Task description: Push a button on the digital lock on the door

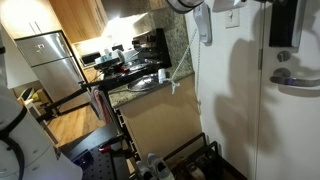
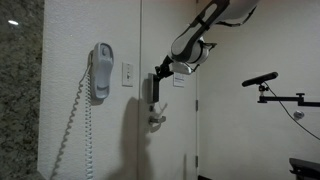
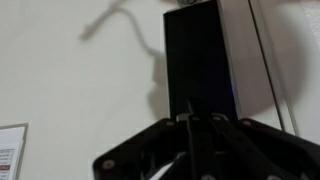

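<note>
Closed gripper tip at the upper end of the door's black keypad lock.

The tall, narrow, glossy black digital lock (image 3: 200, 55) with its silver base sits on the plain white flat door (image 3: 90, 90). In the wrist view it fills the frame from the centre up to 12 o'clock. The dark Robotiq gripper (image 3: 198, 118) comes in from 6 o'clock, its fingers drawn together to a narrow point with nothing between them. The point lies over the panel's upper part, but I cannot tell whether it touches. In an exterior view the gripper (image 2: 160, 70) meets the lock (image 2: 150, 92) from about 2 o'clock. The silver lever handle (image 2: 157, 121) is at the lock's 6 o'clock. At its 9 o'clock are the white switch plate (image 2: 127, 74) and, further out, the white corded wall handset (image 2: 102, 72) on the beige wall (image 2: 60, 40).
</note>
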